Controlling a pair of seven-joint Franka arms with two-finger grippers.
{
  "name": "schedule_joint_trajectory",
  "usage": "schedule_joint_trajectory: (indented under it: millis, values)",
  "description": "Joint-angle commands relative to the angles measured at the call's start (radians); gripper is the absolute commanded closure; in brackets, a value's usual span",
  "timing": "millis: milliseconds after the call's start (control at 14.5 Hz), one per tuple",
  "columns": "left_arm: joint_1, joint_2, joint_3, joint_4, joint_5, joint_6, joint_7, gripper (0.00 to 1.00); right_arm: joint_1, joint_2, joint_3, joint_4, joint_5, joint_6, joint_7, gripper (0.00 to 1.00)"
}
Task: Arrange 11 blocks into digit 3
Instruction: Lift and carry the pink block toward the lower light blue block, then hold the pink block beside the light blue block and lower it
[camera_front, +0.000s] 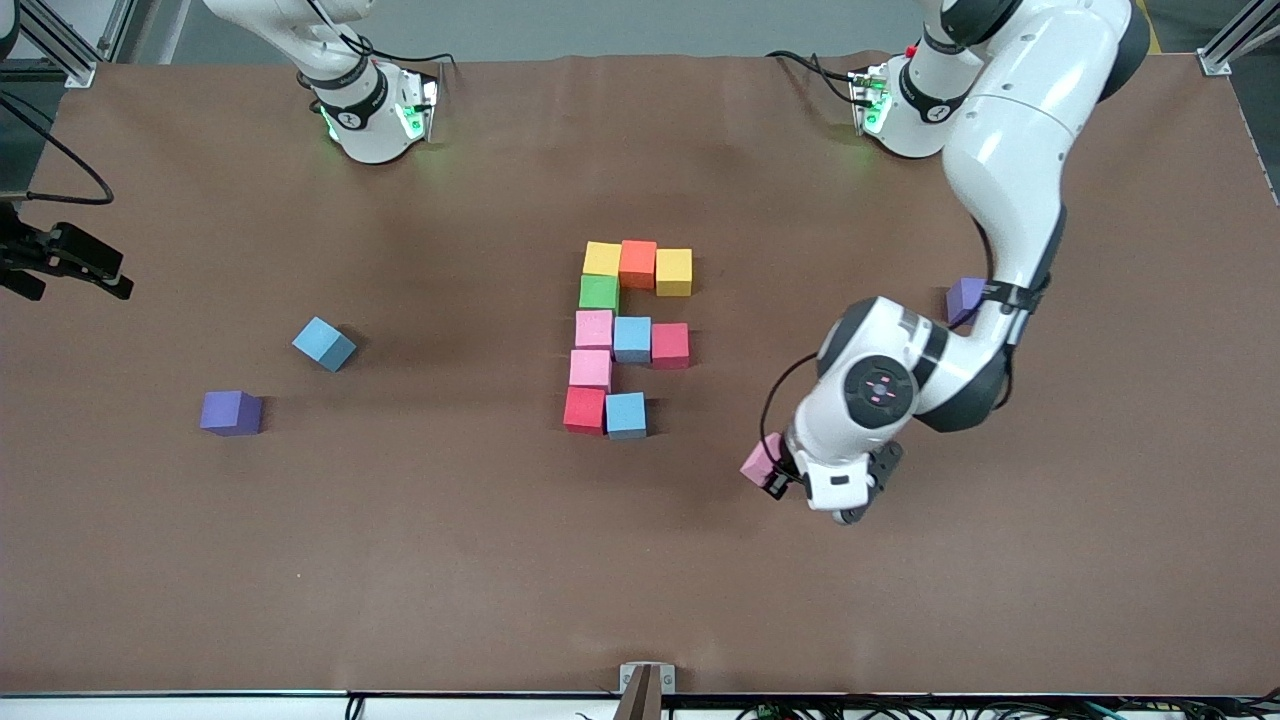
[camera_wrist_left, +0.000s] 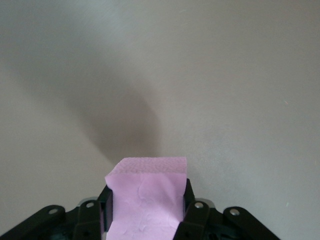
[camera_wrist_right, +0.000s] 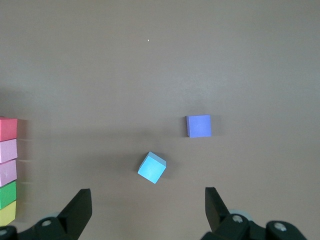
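Several blocks form a partial figure (camera_front: 625, 335) in the middle of the table. A yellow, an orange (camera_front: 637, 264) and a yellow cube make its row nearest the robots. Green, pink, pink and red cubes run down one side, with short rows branching off, ending at a light blue cube (camera_front: 625, 415). My left gripper (camera_front: 770, 472) is shut on a pink block (camera_front: 760, 458) over bare table, toward the left arm's end from the figure. In the left wrist view the pink block (camera_wrist_left: 145, 190) fills the jaws. My right gripper (camera_wrist_right: 146, 195) hangs open and empty above a loose light blue cube (camera_wrist_right: 151, 168).
The loose light blue cube (camera_front: 323, 343) and a purple cube (camera_front: 231, 412) lie toward the right arm's end. Another purple cube (camera_front: 965, 300) sits half hidden by the left arm. My open right gripper juts in at the table's edge.
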Motion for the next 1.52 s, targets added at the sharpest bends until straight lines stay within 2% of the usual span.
schedule_joint_trajectory:
  millis: [0,345,691,1036,1450]
  values:
    - [-0.037,-0.006,0.009,-0.012,0.049,-0.006,-0.280,0.75,0.001,-0.021,0.000,-0.019,-0.017,-0.003,0.003,0.00]
    - [-0.167,0.034,0.042,-0.012,0.080,-0.007,-0.633,0.75,-0.001,-0.021,-0.002,-0.017,-0.017,-0.003,0.000,0.00]
    - [-0.241,0.039,0.061,-0.006,0.095,-0.027,-0.824,0.75,-0.001,-0.021,-0.002,-0.019,-0.017,-0.003,0.000,0.00]
    - [-0.265,0.051,0.062,-0.004,0.080,-0.027,-0.928,0.75,-0.001,-0.020,-0.002,-0.017,-0.017,-0.003,0.000,0.00]
    - [-0.293,0.068,0.063,-0.003,0.063,-0.027,-0.922,0.75,-0.001,-0.018,-0.002,-0.010,-0.017,-0.003,0.002,0.00]
